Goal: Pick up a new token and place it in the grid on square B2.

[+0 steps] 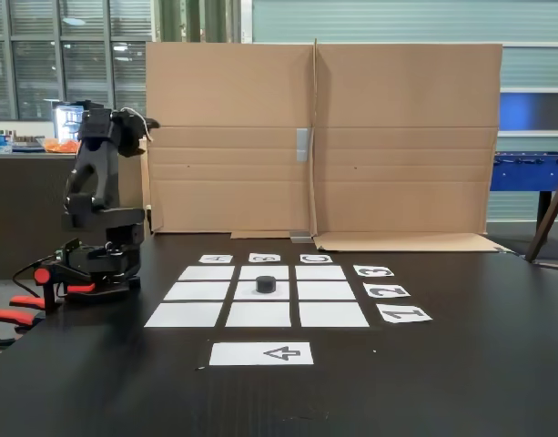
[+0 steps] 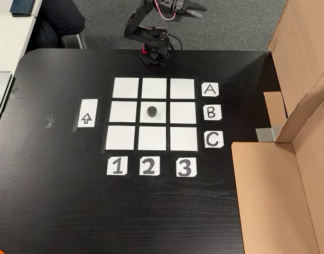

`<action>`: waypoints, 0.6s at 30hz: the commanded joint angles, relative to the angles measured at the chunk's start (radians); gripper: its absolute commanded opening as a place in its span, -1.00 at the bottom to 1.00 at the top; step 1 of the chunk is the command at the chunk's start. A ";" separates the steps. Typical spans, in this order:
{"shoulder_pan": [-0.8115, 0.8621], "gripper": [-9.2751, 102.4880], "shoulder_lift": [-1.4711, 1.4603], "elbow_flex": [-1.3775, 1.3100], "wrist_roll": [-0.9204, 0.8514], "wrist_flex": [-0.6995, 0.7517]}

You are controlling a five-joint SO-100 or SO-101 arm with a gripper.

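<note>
Black and glossy, the table [image 2: 56, 211] is carrying everything. Going left to right in the fixed view from above, a white sheet printed with an arrow [image 2: 87, 113] is lying first, then the grid [image 2: 126, 88] of nine white paper cells. The token [image 2: 151, 111] is sitting on square B2 [image 2: 160, 104], the centre cell, touching nothing else. Below the grid, labels are reading 1 [image 2: 117, 165], 2 [image 2: 148, 166] and 3 [image 2: 185, 167]; to its right, labels are reading A [image 2: 209, 90], B [image 2: 212, 112] and C [image 2: 213, 139]. Brown cardboard [image 2: 288, 174] is standing along the right edge. The arm [image 1: 96, 209] is sitting folded at the table's edge, well apart from the token, and its tool [image 2: 192, 7] is raised off the table, blurred; I cannot tell how far open it is, and it is holding nothing that shows.
</note>
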 commanded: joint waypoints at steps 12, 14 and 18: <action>-0.285 -0.52 0.239 0.166 0.015 0.057; -0.285 -0.55 0.239 0.160 0.015 0.061; -0.285 -0.60 0.239 0.184 0.017 0.066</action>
